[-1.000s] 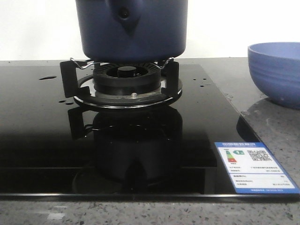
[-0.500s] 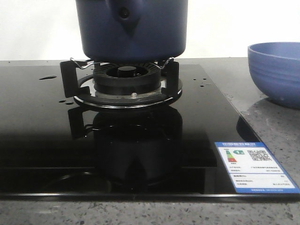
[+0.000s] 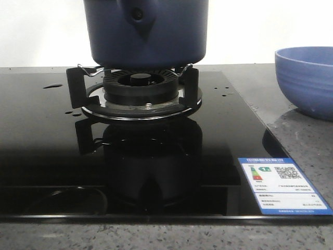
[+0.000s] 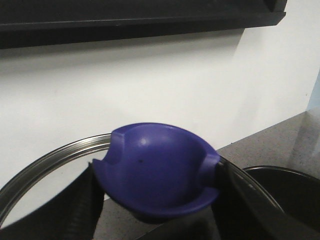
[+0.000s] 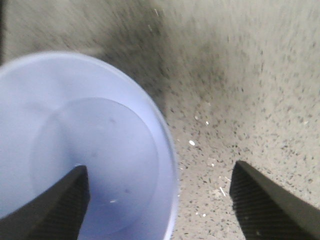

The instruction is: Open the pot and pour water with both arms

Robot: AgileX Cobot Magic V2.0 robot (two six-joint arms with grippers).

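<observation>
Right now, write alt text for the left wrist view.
The left gripper is shut on a purple lid knob, its dark fingers pressing both sides. The lid's metal rim curves behind it, against a white wall and grey countertop.

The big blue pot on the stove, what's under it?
Under the pot sits a black burner ringed by a black pot stand on the shiny stovetop. No flame shows. The pot's underside itself is hidden from view.

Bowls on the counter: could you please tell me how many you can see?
1. A light-blue bowl stands on the speckled counter to the right of the stove, cut off by the front view's edge; the right wrist view looks down into it. More could sit out of frame.
</observation>
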